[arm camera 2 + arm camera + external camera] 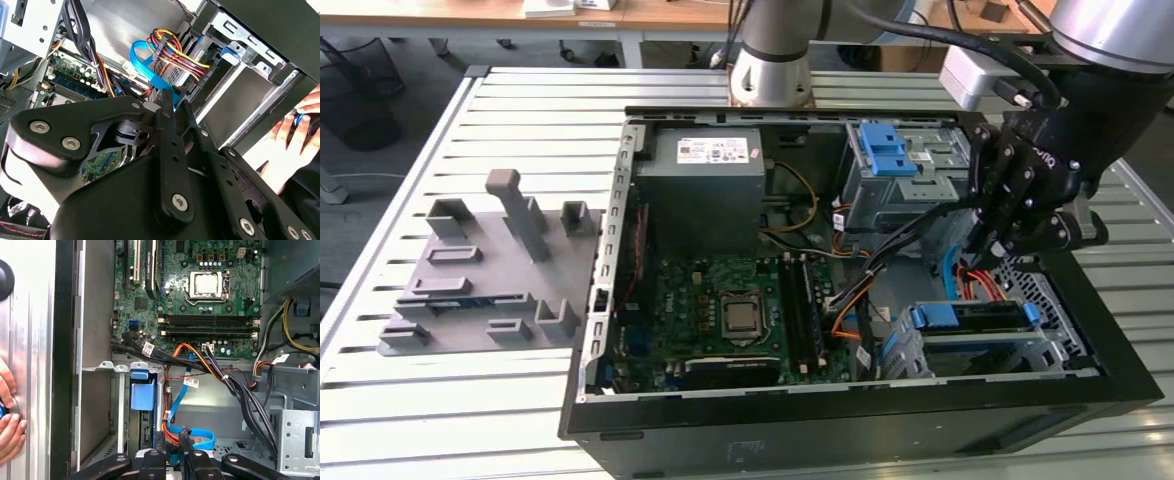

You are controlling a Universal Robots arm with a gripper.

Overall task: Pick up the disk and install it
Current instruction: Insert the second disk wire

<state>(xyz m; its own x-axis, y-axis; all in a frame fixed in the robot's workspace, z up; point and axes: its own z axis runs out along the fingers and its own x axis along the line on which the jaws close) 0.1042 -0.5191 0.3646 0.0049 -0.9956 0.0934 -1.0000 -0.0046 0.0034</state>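
Note:
The disk [970, 318] lies in the lower metal bay at the front right corner of the open computer case [607, 300], with its blue carrier rails showing. Its blue carrier end [140, 390] appears in the first wrist view, set in the bay slot, and the blue end [227, 52] also shows in the second wrist view. My gripper [983, 245] hangs above and just behind the bay, over the orange and blue cables. Its fingers [165, 112] stand close together with nothing between them, apart from the disk.
The grey power-supply box [707, 160] and the drive cage with blue latches [894, 150] sit at the back of the case. The motherboard [734, 310] fills the middle. A grey fixture plate [480, 280] lies at the exterior view's left. A person's hand [295, 130] rests beside the case.

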